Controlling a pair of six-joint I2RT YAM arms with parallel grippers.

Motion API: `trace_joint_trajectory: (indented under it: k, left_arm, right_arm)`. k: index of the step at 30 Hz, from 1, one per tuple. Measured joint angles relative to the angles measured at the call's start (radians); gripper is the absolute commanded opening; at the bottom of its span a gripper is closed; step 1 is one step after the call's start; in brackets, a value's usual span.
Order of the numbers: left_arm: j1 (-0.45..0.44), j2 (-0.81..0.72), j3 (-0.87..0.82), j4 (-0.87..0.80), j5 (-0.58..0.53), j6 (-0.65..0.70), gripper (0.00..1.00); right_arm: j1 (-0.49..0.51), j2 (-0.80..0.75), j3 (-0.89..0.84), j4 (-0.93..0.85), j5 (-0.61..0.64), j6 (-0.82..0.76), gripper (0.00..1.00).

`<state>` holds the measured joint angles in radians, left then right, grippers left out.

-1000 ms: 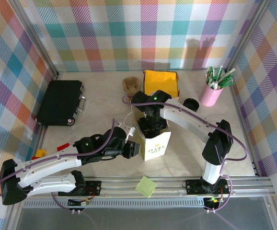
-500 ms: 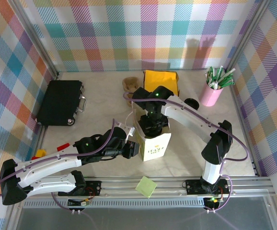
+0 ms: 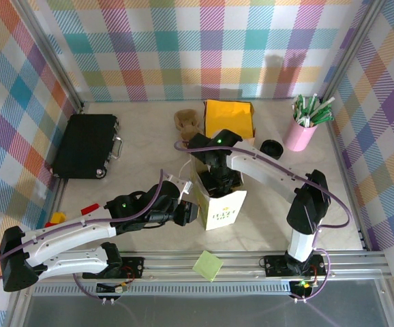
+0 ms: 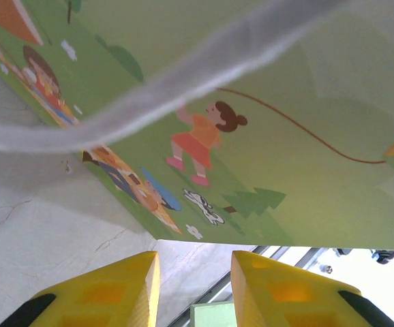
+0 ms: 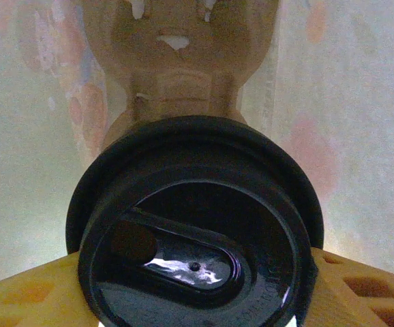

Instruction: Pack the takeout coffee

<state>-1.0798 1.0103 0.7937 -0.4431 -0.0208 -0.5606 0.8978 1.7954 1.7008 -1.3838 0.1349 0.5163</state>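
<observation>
The takeout coffee (image 5: 193,231) shows from above as a round black lid, its body hidden beneath. My right gripper (image 5: 193,289) is shut on it, a yellow finger (image 5: 26,293) at each side. Cup and gripper are down inside the paper bag (image 3: 223,210), whose pale inner walls (image 5: 347,102) surround them. From above, the right gripper (image 3: 217,178) reaches into the bag's open mouth. My left gripper (image 3: 187,212) sits at the bag's left side, partly open, with nothing between its fingers (image 4: 125,286). The bag's green printed side (image 4: 285,136) and white handle strap (image 4: 183,75) fill its view.
A brown moulded piece (image 5: 176,61) lies at the bag's bottom beyond the cup. On the table are a black case (image 3: 86,145), a yellow box (image 3: 230,117), a brown object (image 3: 185,120), a loose black lid (image 3: 272,147), a pink cup of sticks (image 3: 300,131) and a green note (image 3: 208,265).
The right gripper has shifted slightly inside the bag's mouth, and the bag has nudged a little toward the near edge. The left arm has not moved.
</observation>
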Motion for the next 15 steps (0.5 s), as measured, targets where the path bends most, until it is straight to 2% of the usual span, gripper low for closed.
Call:
trace_joint_trajectory:
  k: [15]
  left_arm:
    - [0.0, 0.0, 0.0, 0.0, -0.002, 0.0, 0.33]
  right_arm:
    - [0.005, 0.005, -0.039, 0.034, -0.016, 0.016, 0.38]
